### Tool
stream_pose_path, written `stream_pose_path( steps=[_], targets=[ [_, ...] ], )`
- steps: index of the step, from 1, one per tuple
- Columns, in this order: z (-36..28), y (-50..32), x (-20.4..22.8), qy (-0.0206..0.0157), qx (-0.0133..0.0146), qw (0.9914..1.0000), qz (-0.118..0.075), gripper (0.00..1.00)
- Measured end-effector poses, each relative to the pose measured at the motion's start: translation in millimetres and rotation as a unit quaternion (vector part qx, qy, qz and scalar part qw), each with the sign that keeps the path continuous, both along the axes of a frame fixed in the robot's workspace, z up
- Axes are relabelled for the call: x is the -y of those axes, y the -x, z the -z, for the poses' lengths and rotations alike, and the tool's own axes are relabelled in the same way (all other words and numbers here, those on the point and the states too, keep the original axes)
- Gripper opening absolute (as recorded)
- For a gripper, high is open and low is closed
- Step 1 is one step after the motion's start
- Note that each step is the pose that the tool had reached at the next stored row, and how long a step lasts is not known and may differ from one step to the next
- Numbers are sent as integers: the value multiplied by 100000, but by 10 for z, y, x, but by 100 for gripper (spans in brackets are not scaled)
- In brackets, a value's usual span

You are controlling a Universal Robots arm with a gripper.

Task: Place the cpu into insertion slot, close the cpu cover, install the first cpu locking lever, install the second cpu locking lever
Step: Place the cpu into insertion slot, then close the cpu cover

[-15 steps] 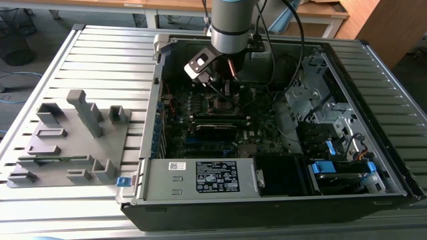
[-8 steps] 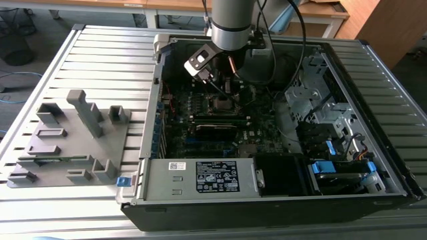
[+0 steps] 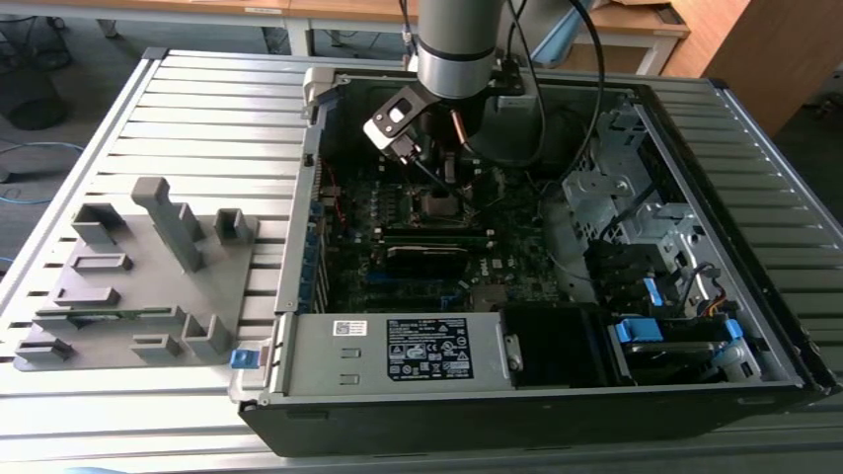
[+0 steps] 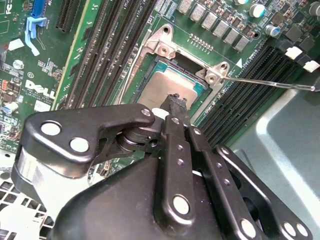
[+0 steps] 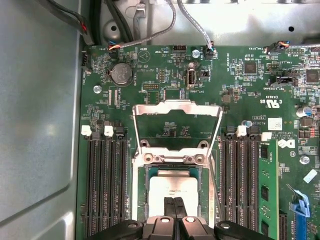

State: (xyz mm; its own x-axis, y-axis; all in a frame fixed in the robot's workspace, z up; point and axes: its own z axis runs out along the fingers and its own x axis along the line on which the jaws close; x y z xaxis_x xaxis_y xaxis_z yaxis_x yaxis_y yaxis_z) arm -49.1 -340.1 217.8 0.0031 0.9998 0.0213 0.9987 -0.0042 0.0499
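First wrist view shows the gripper [image 5: 173, 201] with its fingers pressed together, gripping nothing, tips over the cpu [image 5: 172, 186], which lies seated in the insertion slot [image 5: 141, 186]. The cpu cover [image 5: 177, 106] stands hinged open beyond it (bare board visible through its window). In the second wrist view a thin locking lever [image 4: 270, 82] juts out beside the socket's corner.

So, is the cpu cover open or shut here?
Open: the cpu cover is flipped back off the insertion slot, and the cpu sits uncovered.
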Motion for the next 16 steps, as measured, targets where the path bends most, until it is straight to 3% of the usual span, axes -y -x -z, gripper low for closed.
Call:
stream_pose_path(
  steps=[3,16],
  targets=[
    [-37,0,0,10,-6,100000,-1,11],
    [-67,1,1,34,-21,100000,-1,11]
  ],
)
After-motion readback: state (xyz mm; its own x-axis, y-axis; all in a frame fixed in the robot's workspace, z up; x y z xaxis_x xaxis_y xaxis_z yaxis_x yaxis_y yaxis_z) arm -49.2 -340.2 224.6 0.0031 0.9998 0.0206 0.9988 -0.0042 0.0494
